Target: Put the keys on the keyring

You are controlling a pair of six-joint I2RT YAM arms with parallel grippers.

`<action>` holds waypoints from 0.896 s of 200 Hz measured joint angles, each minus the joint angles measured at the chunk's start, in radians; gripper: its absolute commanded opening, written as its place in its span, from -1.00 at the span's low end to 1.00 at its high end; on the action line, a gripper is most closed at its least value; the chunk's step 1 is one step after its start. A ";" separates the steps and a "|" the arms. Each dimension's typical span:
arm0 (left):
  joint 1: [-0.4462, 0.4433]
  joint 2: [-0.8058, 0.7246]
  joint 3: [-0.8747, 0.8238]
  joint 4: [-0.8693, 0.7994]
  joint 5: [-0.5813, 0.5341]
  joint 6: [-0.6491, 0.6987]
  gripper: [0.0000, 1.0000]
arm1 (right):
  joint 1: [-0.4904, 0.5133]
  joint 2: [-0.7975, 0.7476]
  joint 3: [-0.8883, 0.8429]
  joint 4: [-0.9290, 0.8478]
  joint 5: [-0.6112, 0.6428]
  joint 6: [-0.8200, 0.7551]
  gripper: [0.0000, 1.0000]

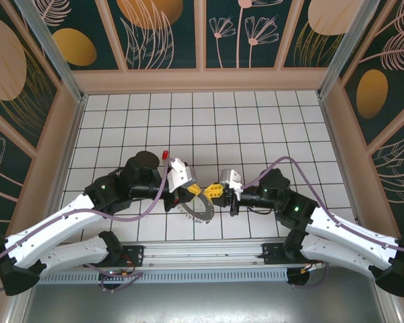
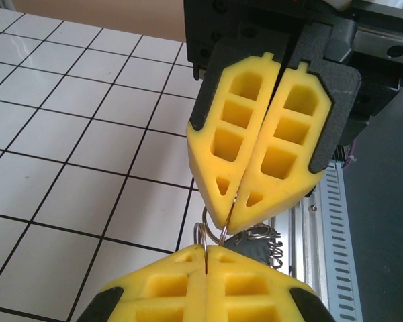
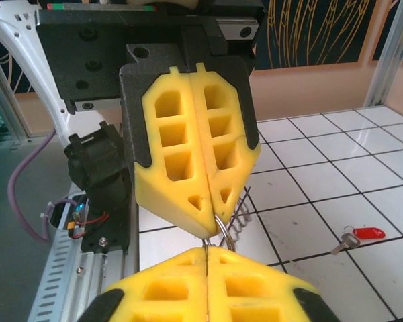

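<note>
- Both the left fingers (image 2: 164,285) and the right fingers (image 3: 164,288) are clamped on the keyring (image 1: 203,217), tips meeting.
- The key (image 3: 360,235) lies apart on the counter (image 1: 269,128).

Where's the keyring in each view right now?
Top external: keyring just below centre, between left claw and right claw.
Left wrist: keyring bottom centre, under the right claw's tip.
Right wrist: keyring bottom centre, under the left claw's tip.
Landmark: yellow claw tips meeting.
</note>
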 measured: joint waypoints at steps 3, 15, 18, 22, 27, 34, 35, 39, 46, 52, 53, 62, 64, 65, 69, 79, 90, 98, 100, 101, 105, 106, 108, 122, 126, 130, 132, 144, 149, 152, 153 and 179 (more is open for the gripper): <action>0.000 -0.001 0.000 0.000 0.000 0.000 -1.00 | 0.000 -0.002 -0.002 0.000 0.001 0.002 -0.73; 0.000 -0.003 0.000 0.000 -0.001 0.000 -1.00 | 0.001 -0.017 -0.011 0.000 0.005 0.015 -0.71; 0.000 -0.003 0.000 0.000 -0.001 0.000 -1.00 | 0.001 -0.021 -0.014 0.001 0.005 0.016 -0.70; 0.000 -0.004 0.000 0.000 -0.003 0.000 -1.00 | 0.002 -0.028 -0.018 0.000 0.006 0.023 -0.69; 0.000 -0.005 0.000 0.000 -0.005 0.000 -1.00 | 0.004 -0.035 -0.022 0.000 0.007 0.026 -0.67; 0.000 -0.006 0.000 0.000 -0.008 0.000 -1.00 | 0.008 -0.046 -0.026 0.000 0.008 0.034 -0.64; 0.000 -0.006 0.000 0.000 -0.009 0.000 -1.00 | 0.008 -0.047 -0.027 0.000 0.008 0.036 -0.64; 0.000 -0.006 0.000 0.000 -0.011 0.000 -1.00 | 0.011 -0.051 -0.029 -0.001 0.007 0.039 -0.63; 0.000 -0.006 0.000 0.000 -0.014 0.000 -1.00 | 0.017 -0.060 -0.031 -0.001 0.006 0.045 -0.62; 0.000 -0.006 0.000 0.000 -0.015 0.000 -1.00 | 0.023 -0.065 -0.032 -0.003 0.005 0.051 -0.60; 0.000 -0.006 0.000 0.000 -0.015 0.000 -1.00 | 0.024 -0.065 -0.032 -0.003 0.005 0.051 -0.60; 0.000 -0.007 0.000 0.000 -0.017 0.000 -1.00 | 0.035 -0.069 -0.032 -0.004 0.004 0.062 -0.57; 0.000 -0.007 0.000 0.000 -0.018 0.000 -1.00 | 0.039 -0.069 -0.032 -0.005 0.004 0.063 -0.57; 0.000 -0.007 0.000 0.000 -0.018 0.000 -1.00 | 0.041 -0.069 -0.032 -0.005 0.003 0.062 -0.57; 0.000 -0.008 0.000 0.000 -0.018 0.000 -1.00 | 0.047 -0.069 -0.032 -0.005 0.004 0.066 -0.55; 0.000 -0.008 0.000 0.001 -0.019 0.000 -1.00 | 0.066 -0.069 -0.032 -0.011 0.003 0.069 -0.52; 0.000 -0.010 0.000 0.000 -0.019 0.000 -1.00 | 0.089 -0.069 -0.032 -0.021 0.004 0.073 -0.47; 0.000 -0.010 0.000 0.001 -0.019 0.000 -1.00 | 0.105 -0.069 -0.032 -0.027 0.007 0.077 -0.44; 0.000 -0.010 0.000 0.000 -0.019 0.000 -1.00 | 0.107 -0.069 -0.032 -0.027 0.008 0.077 -0.43; 0.000 -0.010 0.000 0.000 -0.019 0.000 -1.00 | 0.109 -0.069 -0.032 -0.028 0.010 0.078 -0.42; 0.000 -0.010 0.000 0.000 -0.019 0.000 -1.00 | 0.116 -0.069 -0.032 -0.030 0.014 0.077 -0.40; 0.000 -0.010 0.000 0.000 -0.019 0.000 -1.00 | 0.116 -0.069 -0.032 -0.030 0.015 0.078 -0.39; 0.000 -0.010 0.000 0.000 -0.019 0.000 -1.00 | 0.119 -0.070 -0.032 -0.031 0.018 0.079 -0.38; 0.000 -0.010 0.000 0.000 -0.018 0.000 -1.00 | 0.129 -0.077 -0.031 -0.042 0.051 0.084 -0.24; 0.000 -0.010 0.000 0.000 -0.018 0.000 -1.00 | 0.129 -0.079 -0.031 -0.044 0.063 0.080 -0.19; 0.000 -0.010 0.000 0.000 -0.018 0.000 -1.00 | 0.129 -0.081 -0.031 -0.048 0.075 0.084 -0.14; 0.000 -0.010 0.000 0.000 -0.018 0.000 -1.00 | 0.129 -0.082 -0.029 -0.050 0.084 0.078 -0.12; 0.000 -0.009 0.000 -0.005 -0.018 0.001 -1.00 | 0.129 -0.081 -0.019 -0.061 0.126 0.079 -0.07; 0.000 -0.009 0.000 -0.008 -0.018 0.002 -1.00 | 0.129 -0.079 -0.012 -0.069 0.143 0.079 -0.05; 0.000 -0.009 0.000 -0.010 -0.018 0.002 -1.00 | 0.129 -0.078 -0.007 -0.073 0.151 0.077 -0.04; 0.000 -0.009 0.000 -0.010 -0.018 0.002 -1.00 | 0.129 -0.078 -0.005 -0.076 0.154 0.077 -0.04; 0.000 0.000 0.000 -0.022 -0.017 0.008 -1.00 | 0.129 -0.056 0.039 -0.098 0.204 0.062 -0.02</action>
